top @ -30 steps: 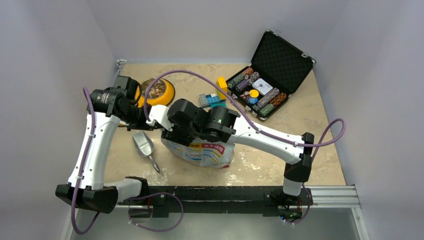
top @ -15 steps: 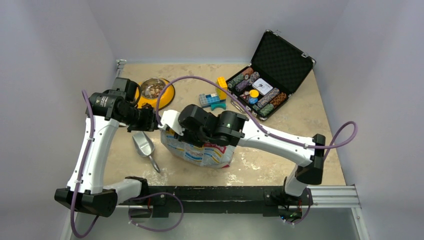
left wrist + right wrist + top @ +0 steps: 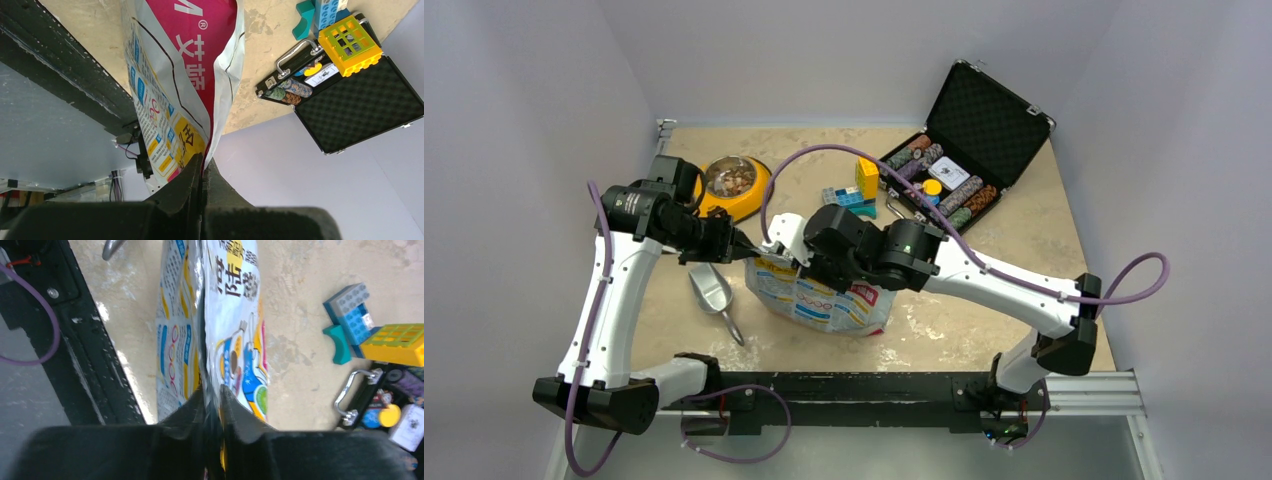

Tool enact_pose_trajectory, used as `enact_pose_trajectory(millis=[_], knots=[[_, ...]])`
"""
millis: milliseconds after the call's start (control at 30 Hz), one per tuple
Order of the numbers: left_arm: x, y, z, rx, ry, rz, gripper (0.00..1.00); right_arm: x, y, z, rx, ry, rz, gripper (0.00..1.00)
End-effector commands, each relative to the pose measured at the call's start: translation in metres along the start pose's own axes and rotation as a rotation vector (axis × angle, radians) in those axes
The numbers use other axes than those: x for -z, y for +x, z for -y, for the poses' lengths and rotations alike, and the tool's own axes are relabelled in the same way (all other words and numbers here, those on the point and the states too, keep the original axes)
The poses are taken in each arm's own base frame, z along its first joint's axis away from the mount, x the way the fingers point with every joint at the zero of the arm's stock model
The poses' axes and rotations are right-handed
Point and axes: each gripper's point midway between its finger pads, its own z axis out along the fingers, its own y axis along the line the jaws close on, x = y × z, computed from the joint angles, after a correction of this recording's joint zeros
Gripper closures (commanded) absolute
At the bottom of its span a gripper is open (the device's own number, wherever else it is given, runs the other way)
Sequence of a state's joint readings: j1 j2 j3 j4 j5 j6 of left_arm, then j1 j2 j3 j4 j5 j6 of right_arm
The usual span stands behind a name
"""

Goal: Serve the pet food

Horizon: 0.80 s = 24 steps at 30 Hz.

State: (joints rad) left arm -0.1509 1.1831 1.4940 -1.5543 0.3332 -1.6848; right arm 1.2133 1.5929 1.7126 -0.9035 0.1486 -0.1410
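Note:
The glossy white, yellow and magenta pet food bag [image 3: 822,297] stands on the table between my two grippers. My left gripper [image 3: 742,246] is shut on the bag's upper left edge [image 3: 202,159]. My right gripper [image 3: 796,262] is shut on the bag's top edge [image 3: 212,390]. Brown and tan kibble [image 3: 731,180] lies in a metal bowl with a yellow rim [image 3: 758,190] at the back left. A metal scoop [image 3: 712,292] lies on the table left of the bag, held by neither gripper.
An open black case [image 3: 964,140] with striped poker chips [image 3: 957,195] sits at the back right. Yellow, blue and teal toy bricks [image 3: 856,190] lie behind the bag. A black rail [image 3: 864,385] runs along the near table edge.
My right arm has moved right and nearer, and its gripper has closed on the bag's top edge. The bag now shows more of its left top. My left gripper has stayed almost still.

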Motion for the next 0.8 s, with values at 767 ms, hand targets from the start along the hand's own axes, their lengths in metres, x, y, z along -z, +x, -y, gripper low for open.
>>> enact_pose_trajectory(millis=[767], knots=[[0.013,0.010,0.008,0.007,0.048,-0.040,1.00,0.068,0.087,0.033,-0.143,0.170,-0.079,1.00]])
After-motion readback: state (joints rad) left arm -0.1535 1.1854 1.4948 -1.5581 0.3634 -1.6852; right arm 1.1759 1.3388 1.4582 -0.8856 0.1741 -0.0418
